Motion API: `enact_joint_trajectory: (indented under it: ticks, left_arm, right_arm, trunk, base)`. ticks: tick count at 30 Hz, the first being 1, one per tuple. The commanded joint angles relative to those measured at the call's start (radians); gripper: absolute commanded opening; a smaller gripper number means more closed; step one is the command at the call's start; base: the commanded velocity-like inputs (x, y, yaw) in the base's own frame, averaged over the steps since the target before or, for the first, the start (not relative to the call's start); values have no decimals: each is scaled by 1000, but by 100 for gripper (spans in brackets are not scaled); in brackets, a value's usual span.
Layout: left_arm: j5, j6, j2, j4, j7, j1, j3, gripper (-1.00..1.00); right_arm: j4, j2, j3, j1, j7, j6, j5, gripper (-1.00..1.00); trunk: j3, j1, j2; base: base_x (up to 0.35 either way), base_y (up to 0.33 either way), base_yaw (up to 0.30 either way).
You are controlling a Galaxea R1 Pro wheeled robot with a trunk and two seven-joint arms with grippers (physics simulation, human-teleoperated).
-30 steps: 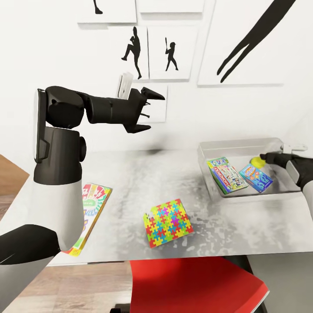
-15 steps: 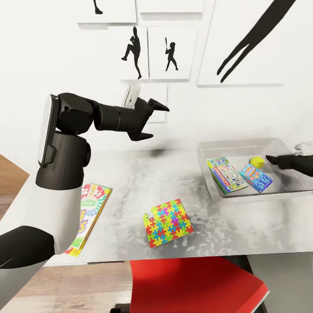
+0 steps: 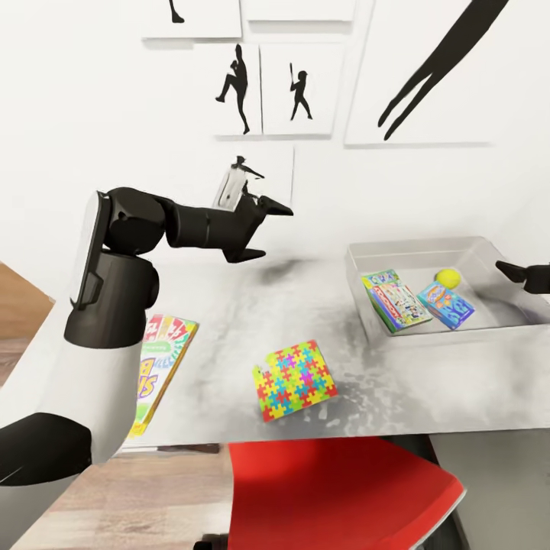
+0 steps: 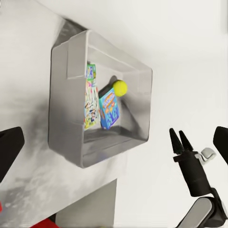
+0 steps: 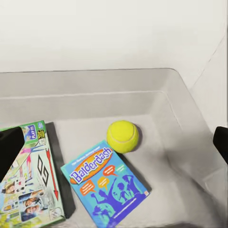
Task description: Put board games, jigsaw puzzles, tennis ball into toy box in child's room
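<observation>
The grey toy box (image 3: 428, 337) stands at the table's right. Inside it lie the yellow tennis ball (image 3: 448, 277), a blue Balderdash board game (image 3: 445, 304) and a green board game (image 3: 393, 299). In the right wrist view the ball (image 5: 123, 136) rests free beside the blue game (image 5: 108, 186). My right gripper (image 3: 521, 273) is open, just right of the box, holding nothing. My left gripper (image 3: 263, 231) is open and empty, high over the table's back. A bright jigsaw puzzle (image 3: 296, 380) lies mid-table. A colourful flat box (image 3: 162, 359) lies at the left, partly behind my left arm.
The grey table (image 3: 229, 305) stands against a white wall with silhouette pictures (image 3: 298, 88). A red chair (image 3: 336, 489) is tucked under the table's front edge. Wood floor (image 3: 15, 305) shows at the left.
The right gripper has let go of the tennis ball, which now lies in the box, and has pulled back to the right. The left gripper has dropped slightly. The view has shifted a little.
</observation>
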Motion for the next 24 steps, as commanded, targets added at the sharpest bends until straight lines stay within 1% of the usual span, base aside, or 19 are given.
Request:
enact_joint_trajectory:
  ticks: [1, 5, 8, 11, 12, 14, 15, 18, 19, 20, 23, 24]
  left_arm:
    - [5, 9, 0, 0, 7, 0, 2, 100]
    - [4, 10, 2, 0, 6, 5, 3, 100]
    - [3, 10, 2, 0, 6, 8, 3, 100]
    - [4, 10, 2, 0, 6, 27, 2, 100]
    - [4, 11, 3, 0, 5, 40, 3, 100]
    - [4, 11, 8, 0, 1, 50, 12, 100]
    - [8, 13, 19, 0, -8, 59, 25, 100]
    - [14, 28, 43, 0, -36, 70, 41, 100]
    - [16, 44, 57, 0, -63, 80, 48, 100]
    - [19, 65, 74, 0, -119, 100, 67, 100]
    - [20, 77, 80, 0, -143, 112, 80, 100]
    - [20, 90, 82, 0, -153, 122, 85, 100]
  right_arm:
    - [-2, 3, -2, -1, 11, 4, 10, 100]
    - [-3, 10, 1, 3, 13, 22, 8, 100]
    - [-3, 7, 1, -2, 14, 28, 8, 100]
    - [-4, 1, 1, -13, 53, 34, 8, 100]
    - [-4, -1, 0, -22, 90, 36, 8, 100]
    - [-4, -4, -1, -33, 131, 44, 8, 100]
    - [-4, -7, -2, -50, 162, 64, 8, 100]
    - [-4, -9, -2, -77, 189, 107, 8, 100]
    - [-4, -10, -1, -97, 199, 132, 8, 100]
    - [-4, -8, 2, -127, 209, 160, 8, 100]
    - [-4, -7, 4, -137, 212, 169, 8, 100]
    - [-4, -7, 4, -140, 213, 173, 8, 100]
  trunk:
    - [-1, 0, -1]
    - [4, 0, -1]
    - [8, 0, -1]
    - [13, 0, -1]
    - [14, 0, -1]
    - [18, 0, -1]
    - [19, 0, -1]
    - [24, 0, -1]
    - [26, 0, -1]
    - [27, 0, -1]
    - [32, 0, -1]
    - [34, 0, -1]
  base:
    - [-233, 0, 0]
    - [-115, 0, 0]
    - [-40, 0, 0]
    - [-16, 0, 0]
    - [-8, 0, 0]
    - [-6, 0, 0]
    - [-3, 0, 0]
    - [-2, 0, 0]
    - [-1, 0, 0]
    - [0, 0, 0]
    - [0, 0, 0]
    - [0, 0, 0]
